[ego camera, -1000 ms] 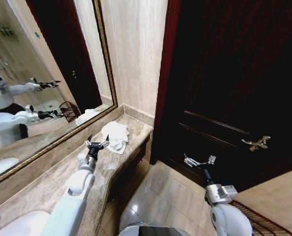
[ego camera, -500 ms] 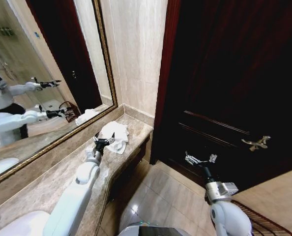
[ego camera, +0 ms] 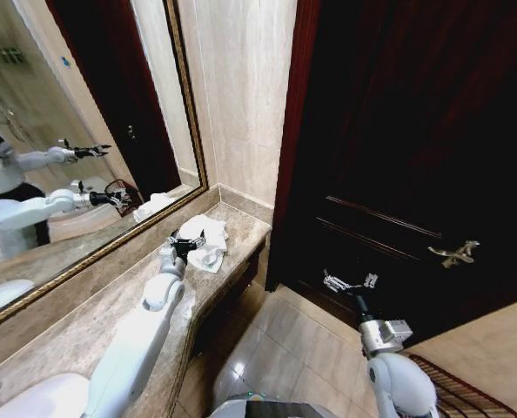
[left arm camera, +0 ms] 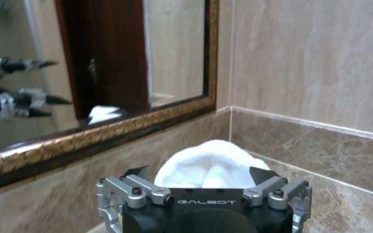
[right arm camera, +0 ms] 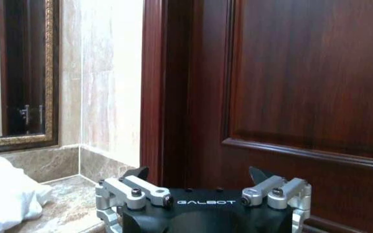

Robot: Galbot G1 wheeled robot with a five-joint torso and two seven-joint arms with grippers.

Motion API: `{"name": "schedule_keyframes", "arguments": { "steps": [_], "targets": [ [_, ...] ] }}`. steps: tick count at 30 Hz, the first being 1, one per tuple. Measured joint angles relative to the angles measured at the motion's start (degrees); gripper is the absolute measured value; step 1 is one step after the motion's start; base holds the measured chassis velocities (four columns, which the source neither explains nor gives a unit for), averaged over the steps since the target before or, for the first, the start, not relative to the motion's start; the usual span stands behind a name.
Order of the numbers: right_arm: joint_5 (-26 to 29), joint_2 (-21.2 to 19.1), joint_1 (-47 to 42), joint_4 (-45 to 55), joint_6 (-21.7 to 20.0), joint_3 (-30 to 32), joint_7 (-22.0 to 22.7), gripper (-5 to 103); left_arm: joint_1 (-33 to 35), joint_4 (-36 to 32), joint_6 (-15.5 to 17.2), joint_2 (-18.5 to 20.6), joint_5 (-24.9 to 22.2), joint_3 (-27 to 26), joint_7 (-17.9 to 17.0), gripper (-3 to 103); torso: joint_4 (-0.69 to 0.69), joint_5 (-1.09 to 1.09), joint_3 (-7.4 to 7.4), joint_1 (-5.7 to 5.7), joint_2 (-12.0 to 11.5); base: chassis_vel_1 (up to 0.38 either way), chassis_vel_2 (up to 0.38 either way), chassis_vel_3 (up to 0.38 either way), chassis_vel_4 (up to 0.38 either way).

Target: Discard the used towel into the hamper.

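Two end effectors, both spread wide. The left end effector [ego camera: 186, 243] hovers over the crumpled white towel [ego camera: 208, 239] on the marble worktop [ego camera: 93, 322] beside the mirror [ego camera: 76, 131]. The right end effector [ego camera: 347, 282] hangs before the dark door [ego camera: 415, 131]. The hamper [ego camera: 459, 396] sits on the floor at lower right.

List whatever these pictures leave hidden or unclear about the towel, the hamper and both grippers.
- Towel: near side hidden by the left gripper in the left wrist view.
- Contact: head view too small to tell whether the left gripper touches the towel.
- Hamper: cut off by the head view's edge.
- Right gripper: over the floor by the door, holding nothing.
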Motion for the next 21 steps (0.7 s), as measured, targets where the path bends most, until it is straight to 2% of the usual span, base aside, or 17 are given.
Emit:
{"name": "schedule_keyframes", "arguments": {
  "steps": [1, 3, 5, 6, 9, 10, 11, 13, 15, 19, 21],
  "targets": [
    [0.00, 0.00, 0.00, 0.00, 0.00, 0.00, 0.00, 100, 0.00, 0.00, 0.00, 0.00, 0.00, 0.00, 0.00, 100, 0.00, 0.00, 0.00, 0.00, 0.00, 0.000, 0.000, 0.000, 0.000],
    [0.27, 0.02, 0.16, -0.21, 0.01, 0.14, 0.02, 100, -0.06, -1.44, 2.55, -0.72, -1.59, 0.09, -2.50, 100, 0.00, 0.00, 0.00, 0.00, 0.00, 0.000, 0.000, 0.000, 0.000],
    [0.32, 0.06, 0.11, -0.23, 0.05, 0.00, 0.02, 100, -0.16, -2.20, 3.63, -1.11, -3.55, 0.28, -4.67, 100, 0.00, 0.00, 0.00, 0.00, 0.00, 0.000, 0.000, 0.000, 0.000],
    [0.32, 0.06, 0.11, -0.23, 0.05, 0.00, 0.02, 100, -0.16, -2.20, 3.63, -1.11, -3.55, 0.28, -4.67, 100, 0.00, 0.00, 0.00, 0.00, 0.00, 0.000, 0.000, 0.000, 0.000],
    [0.33, 0.11, -0.05, 0.01, 0.10, -0.25, -0.04, 100, -0.36, -2.69, 4.49, -1.53, -6.55, 0.70, -9.03, 100, 0.00, 0.00, 0.00, 0.00, 0.00, 0.000, 0.000, 0.000, 0.000],
    [0.33, 0.11, -0.05, 0.01, 0.10, -0.25, -0.04, 100, -0.36, -2.69, 4.49, -1.53, -6.55, 0.70, -9.03, 100, 0.00, 0.00, 0.00, 0.00, 0.00, 0.000, 0.000, 0.000, 0.000],
    [0.33, 0.11, -0.10, 0.17, 0.11, -0.27, -0.11, 100, -0.63, -2.73, 5.18, -1.79, -8.00, 0.84, -11.65, 100, 0.00, 0.00, 0.00, 0.00, 0.00, 0.000, 0.000, 0.000, 0.000],
    [0.31, 0.13, -0.22, 0.37, 0.11, -0.29, -0.21, 100, -1.02, -2.73, 6.00, -2.11, -9.62, 0.85, -14.33, 100, 0.00, 0.00, 0.00, 0.00, 0.00, 0.000, 0.000, 0.000, 0.000],
    [0.28, 0.16, -0.27, 0.40, 0.13, -0.31, -0.27, 100, -1.18, -2.69, 6.11, -2.22, -10.21, 0.87, -15.22, 100, 0.00, 0.00, 0.00, 0.00, 0.00, 0.000, 0.000, 0.000, 0.000],
    [0.06, 0.97, -0.59, 0.08, 0.30, -1.17, -0.66, 100, -3.55, -1.59, 6.05, -3.12, -15.54, 2.09, -20.60, 100, 0.00, 0.00, 0.00, 0.00, 0.00, 0.000, 0.000, 0.000, 0.000],
    [-0.07, 1.19, -0.61, 0.02, 0.30, -1.57, -0.67, 100, -4.39, -1.07, 5.94, -3.36, -16.80, 2.60, -21.98, 100, 0.00, 0.00, 0.00, 0.00, 0.00, 0.000, 0.000, 0.000, 0.000]
  ]
}}
